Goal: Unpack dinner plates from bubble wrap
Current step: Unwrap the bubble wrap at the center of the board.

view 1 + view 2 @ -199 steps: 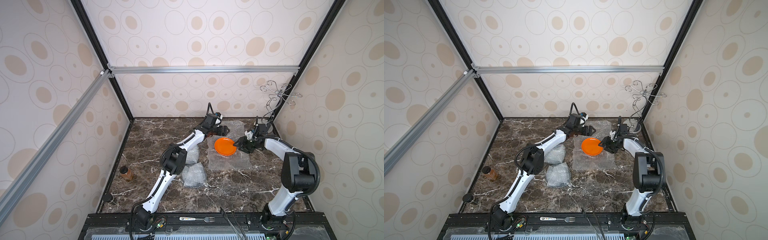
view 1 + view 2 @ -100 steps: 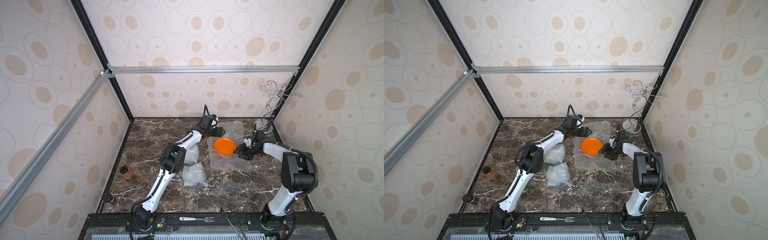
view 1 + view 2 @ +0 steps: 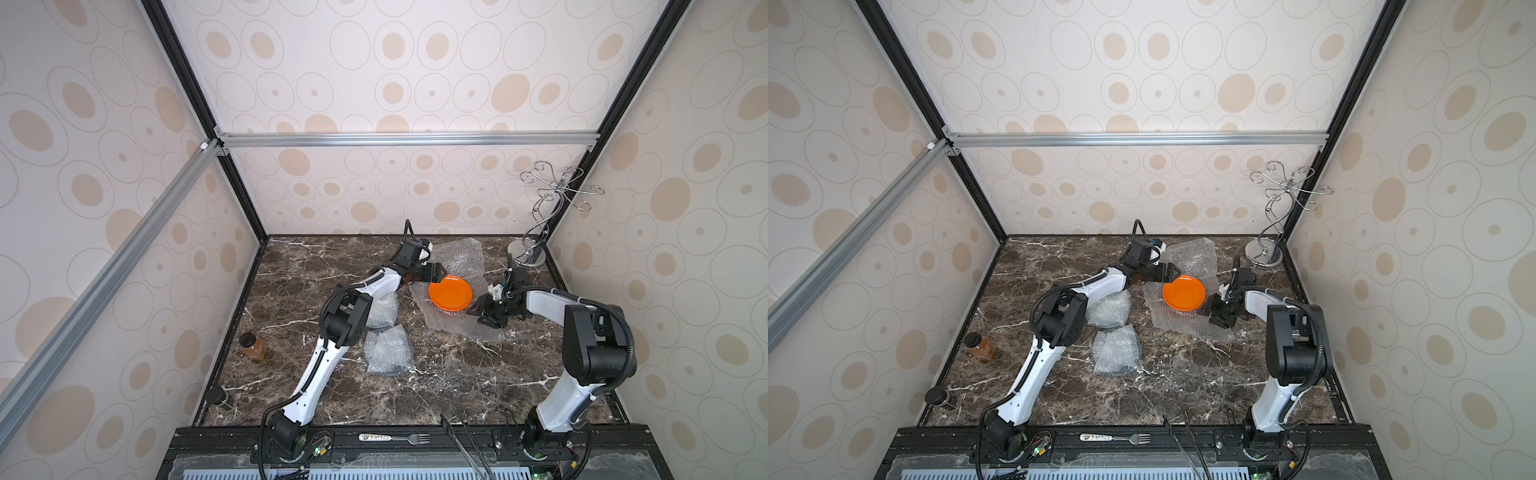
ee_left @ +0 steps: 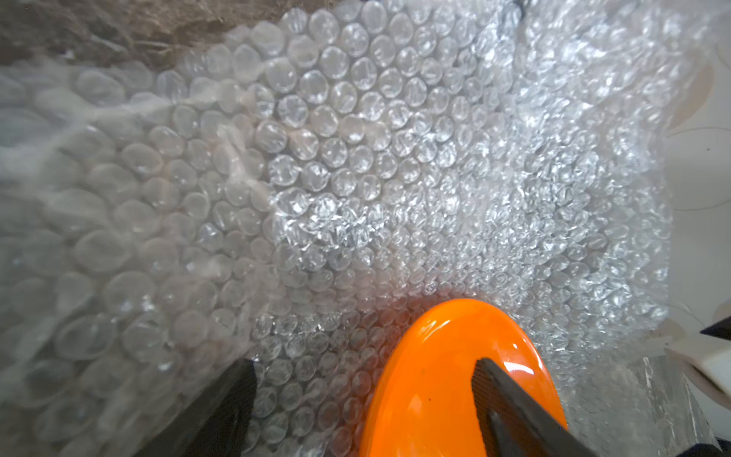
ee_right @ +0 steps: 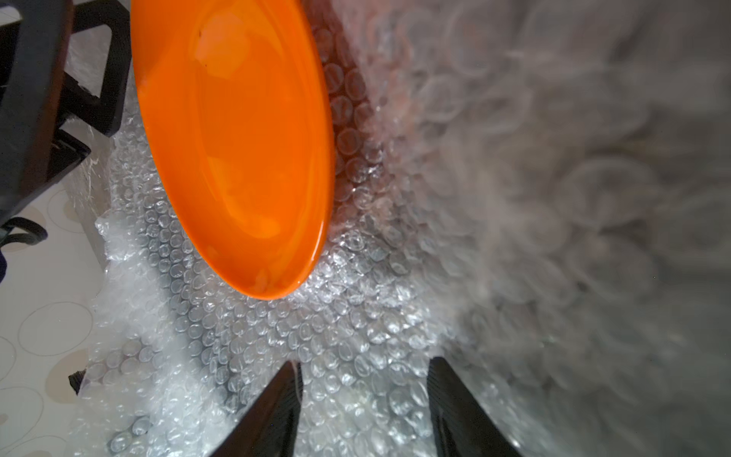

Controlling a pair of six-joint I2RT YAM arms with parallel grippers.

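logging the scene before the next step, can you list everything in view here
plate: one, glossy orange, lying on the open sheet, centre back
bubble wrap sheet: one, clear, spread flat under the plate
bubble wrap bundles: two, clear greyish, still folded shut, left of the sheet; contents not clear
wire stand: one, chrome, back right corner
jar: one, amber with dark lid, left edge
small jar: one, dark, front left corner
fork: one, silver with pale handle, on the front rail
table: one, dark brown marble
left gripper: one, black, open, at the plate's back left rim
right gripper: one, black, open, on the sheet right of the plate
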